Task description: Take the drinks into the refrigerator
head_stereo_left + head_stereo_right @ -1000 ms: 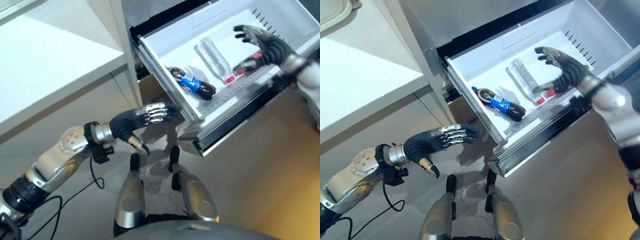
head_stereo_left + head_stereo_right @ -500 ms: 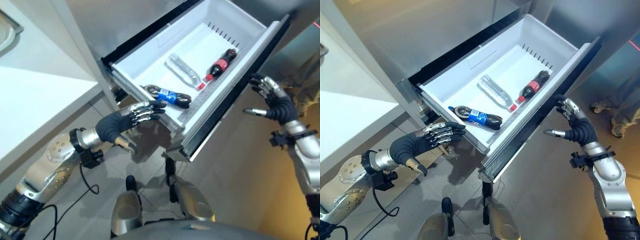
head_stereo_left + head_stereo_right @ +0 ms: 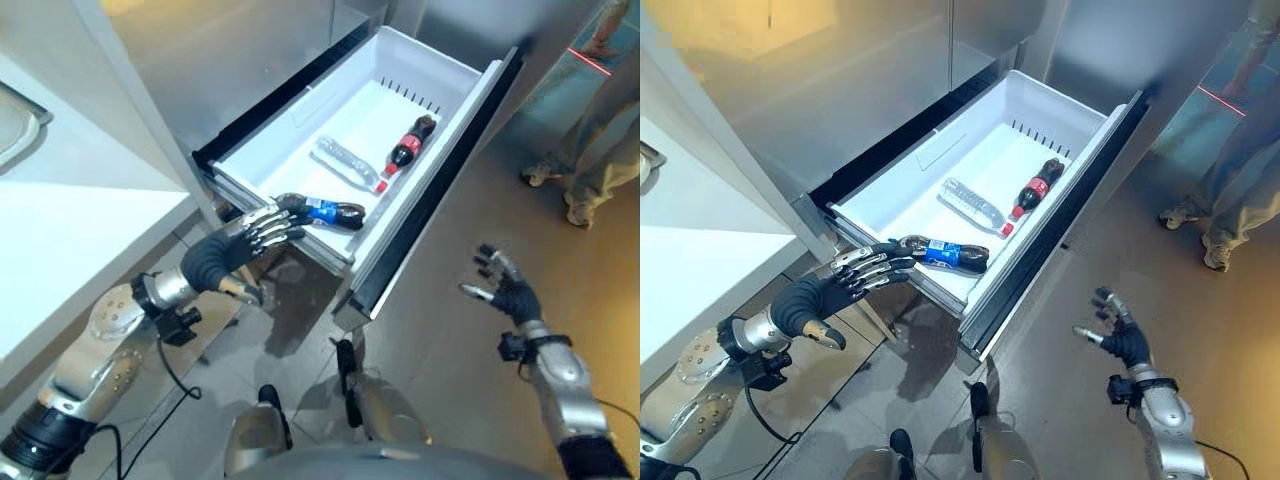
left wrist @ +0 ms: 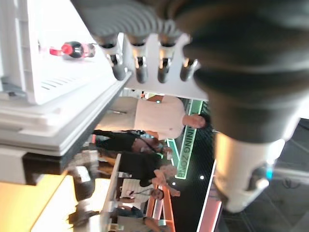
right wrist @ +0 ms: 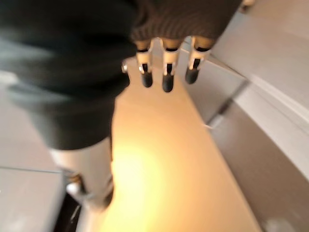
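Here the left hand (image 3: 232, 250) rests straight-fingered at the drawer (image 3: 262, 152) rim, while the right hand (image 3: 509, 294) hangs spread, empty.

A white countertop (image 3: 70, 230) fills the left side; a person's light trousers and shoes (image 3: 590, 160) stand at the upper right.

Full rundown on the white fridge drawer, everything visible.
The white plastic refrigerator drawer is pulled fully out, a deep rectangular bin with a row of slots in its far wall and a dark front edge. Three bottles lie on its floor: a dark cola bottle with a blue label nearest the robot, a clear plastic water bottle in the middle, and a red-labelled cola bottle beyond. The left hand has straight fingers at the near corner; the right hand hangs apart, open.
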